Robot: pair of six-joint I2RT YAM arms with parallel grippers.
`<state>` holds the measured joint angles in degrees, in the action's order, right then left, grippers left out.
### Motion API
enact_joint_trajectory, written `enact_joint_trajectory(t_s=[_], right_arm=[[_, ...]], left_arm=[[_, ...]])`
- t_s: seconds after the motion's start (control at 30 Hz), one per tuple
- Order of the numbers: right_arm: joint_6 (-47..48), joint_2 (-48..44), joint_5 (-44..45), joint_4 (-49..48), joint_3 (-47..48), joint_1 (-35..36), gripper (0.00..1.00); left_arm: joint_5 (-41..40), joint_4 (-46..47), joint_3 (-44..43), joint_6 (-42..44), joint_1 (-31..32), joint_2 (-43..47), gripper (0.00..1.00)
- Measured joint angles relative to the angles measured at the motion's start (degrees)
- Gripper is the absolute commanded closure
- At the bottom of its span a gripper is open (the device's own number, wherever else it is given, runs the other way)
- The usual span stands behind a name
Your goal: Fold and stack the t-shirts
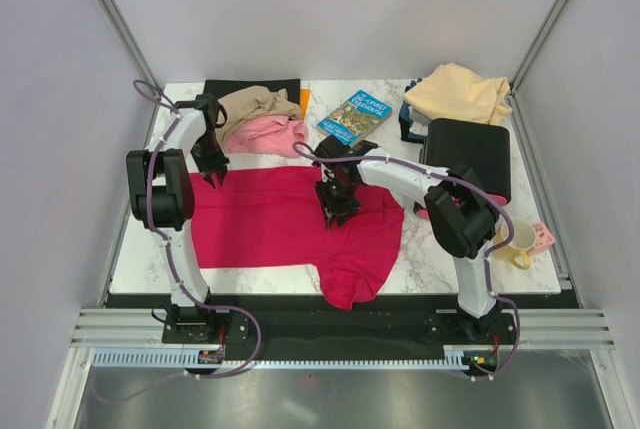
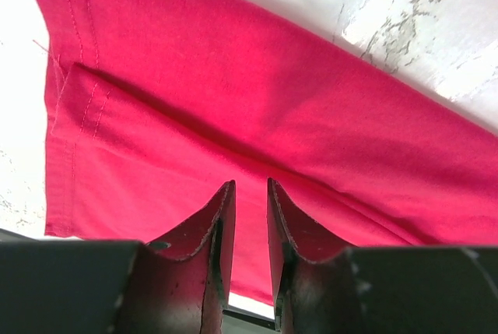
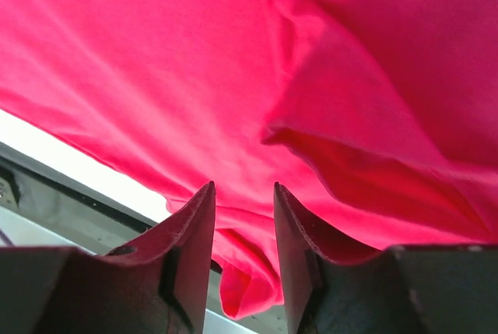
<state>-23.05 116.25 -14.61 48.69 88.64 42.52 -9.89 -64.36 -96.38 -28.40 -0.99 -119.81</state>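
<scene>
We see the crimson t-shirt (image 1: 280,219) spread flat across the near middle of the marble tabletop (image 1: 150,249), with one lobe of it lapping over the near edge. The left fingers (image 1: 213,177) stand over the shirt's far left corner. From the left wrist we find them slightly parted with nothing between them, above plain cloth beside a long crease, with the stitched hem off to the left. The right fingers (image 1: 337,217) point down at the shirt's right half, where the fabric rises in soft creases. From the right wrist they too are parted and grasp nothing, with the red cloth below and beyond them. At the far left, the tan-brown t-shirt (image 1: 255,102) lies bunched, partly on a black mat (image 1: 225,87), and the pink t-shirt (image 1: 265,134) is crumpled against its near side. The peach-cream t-shirt (image 1: 458,92) sits heaped in the far right corner. A blue book (image 1: 355,116) lies between the two heaps, a black box (image 1: 470,149) sits at the right, and a yellow mug (image 1: 515,239) stands near the right edge.
</scene>
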Motion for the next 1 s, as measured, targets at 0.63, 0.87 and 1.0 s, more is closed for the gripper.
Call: enact_joint_trajectory(t_s=[0.63, 0.87, 1.0], right_arm=[[5.2, 4.9, 7.0, -2.5, 11.7, -11.3, 0.64], [6.2, 7.6, 5.6, -2.4, 9.6, -11.2, 0.65], [6.8, 6.4, 5.3, -2.6, 6.1, -11.1, 0.65]], left_arm=[[1.5, 0.5, 0.9, 0.1, 0.0, 3.0, 0.70], [2.0, 0.4, 0.9, 0.4, 0.0, 3.5, 0.70], [2.6, 0.4, 0.9, 0.4, 0.0, 3.6, 0.71]])
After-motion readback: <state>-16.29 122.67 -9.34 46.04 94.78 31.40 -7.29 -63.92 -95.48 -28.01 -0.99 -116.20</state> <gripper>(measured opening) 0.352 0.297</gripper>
